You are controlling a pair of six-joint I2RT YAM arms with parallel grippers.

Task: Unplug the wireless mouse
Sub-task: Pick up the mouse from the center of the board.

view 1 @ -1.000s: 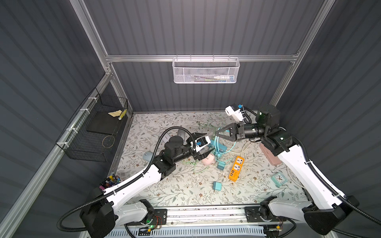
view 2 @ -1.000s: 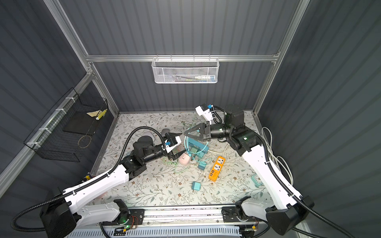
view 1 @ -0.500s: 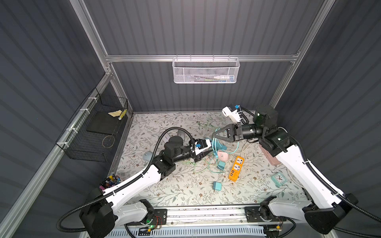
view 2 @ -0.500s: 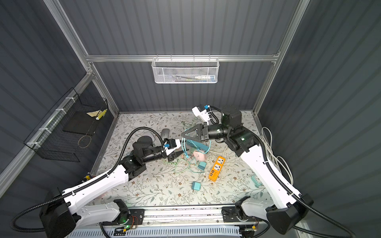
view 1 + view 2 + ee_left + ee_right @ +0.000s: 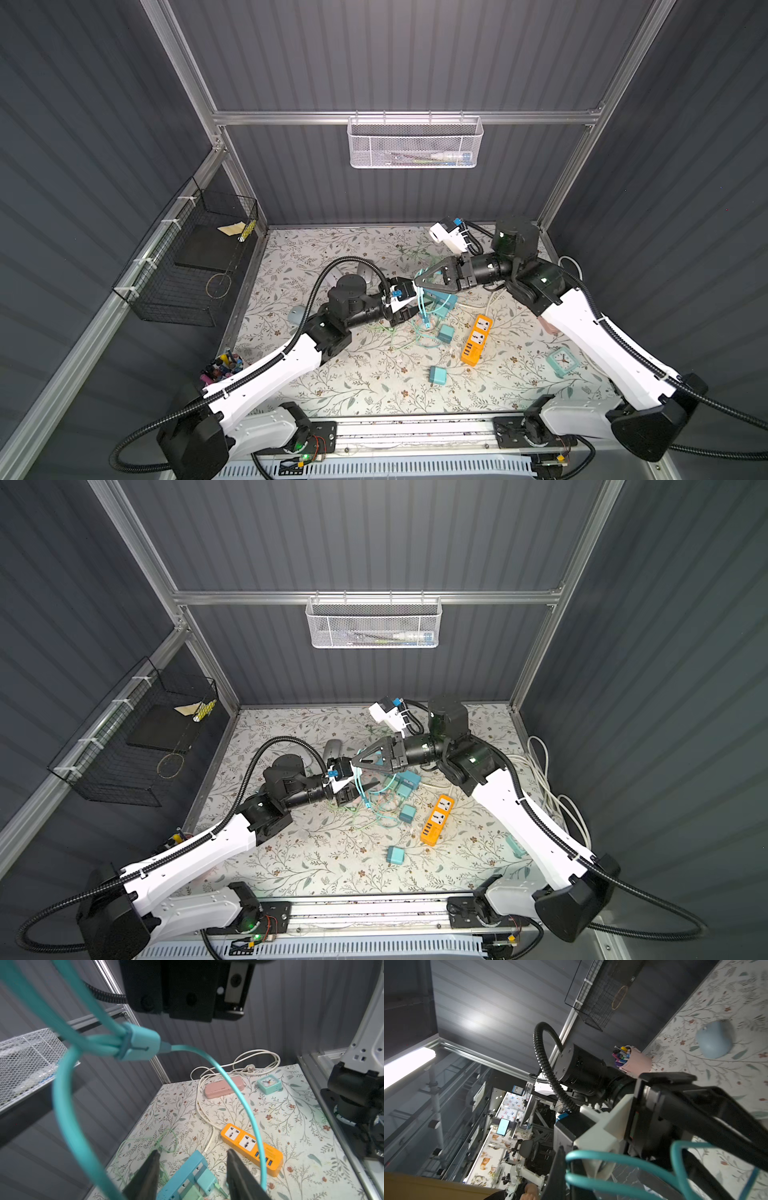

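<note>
Over the last second the right gripper (image 5: pixel 417 281) has swung from the back wall toward the left arm (image 5: pixel 291 365). Its tip now stands behind the orange strip (image 5: pixel 473 340), just beside that arm's wrist. It is clamped on the teal cable (image 5: pixel 66 1118), whose loops hang from its tip to the table.

The left gripper (image 5: pixel 192 1152) has narrowed its jaws. They still stand apart with nothing between them, above the blue strip (image 5: pixel 180 1176), which lies just beside the orange strip on the left arm's side.

The pink mouse was in plain sight at the left gripper's tips a second ago, and nearer the orange strip half a second ago. Now I cannot pick it out, because the loops and the gripper cover that spot. A blue mouse (image 5: pixel 296 313) lies well apart from the orange strip, beyond the left arm.

- **Mesh basket** (image 5: pixel 415 137): it hangs on the back rail, high behind the orange strip. It holds pen-like things too small to tell, and a white tube (image 5: pixel 449 157).
- **Wire basket** (image 5: pixel 178 305): it hangs on the wall far from the orange strip, past the left arm. It holds a black slab (image 5: pixel 203 253), a yellow note (image 5: pixel 232 228) and a thin hoop (image 5: pixel 207 285).
- **Pink cup** (image 5: pixel 638 1064): it holds markers (image 5: pixel 620 1056) and stands by the left arm's base, well apart from the orange strip.
</note>
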